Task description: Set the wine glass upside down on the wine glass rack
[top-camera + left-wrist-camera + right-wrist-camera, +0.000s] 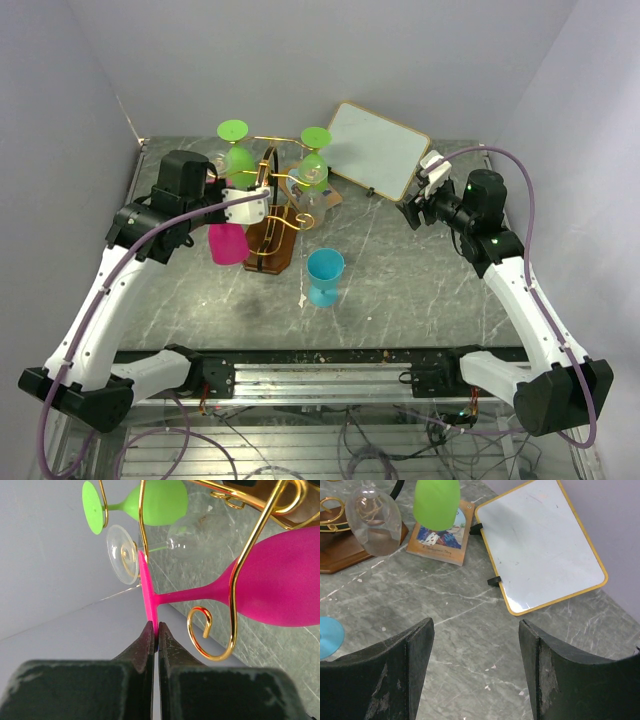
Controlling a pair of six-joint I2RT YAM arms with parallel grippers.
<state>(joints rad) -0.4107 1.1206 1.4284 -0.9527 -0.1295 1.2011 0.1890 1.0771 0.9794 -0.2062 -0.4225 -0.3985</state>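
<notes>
My left gripper (156, 630) is shut on the rim of the foot of a pink wine glass (280, 580). In the top view the pink wine glass (227, 243) hangs bowl-down under my left gripper (224, 190), at the left side of the wine glass rack (275, 195). A scroll-ended arm of the gold wine glass rack (234, 580) crosses the pink stem between foot and bowl. Whether the foot rests on the wire I cannot tell. My right gripper (475, 625) is open and holds nothing; that right gripper (415, 215) hovers above the table at the right.
Two green glasses (236, 150) (315, 160) and two clear glasses (185, 540) hang upside down on the rack. A blue wine glass (324, 276) stands in front of the rack's wooden base (272, 250). A tilted white board (378, 148) and a small picture card (440, 537) sit behind.
</notes>
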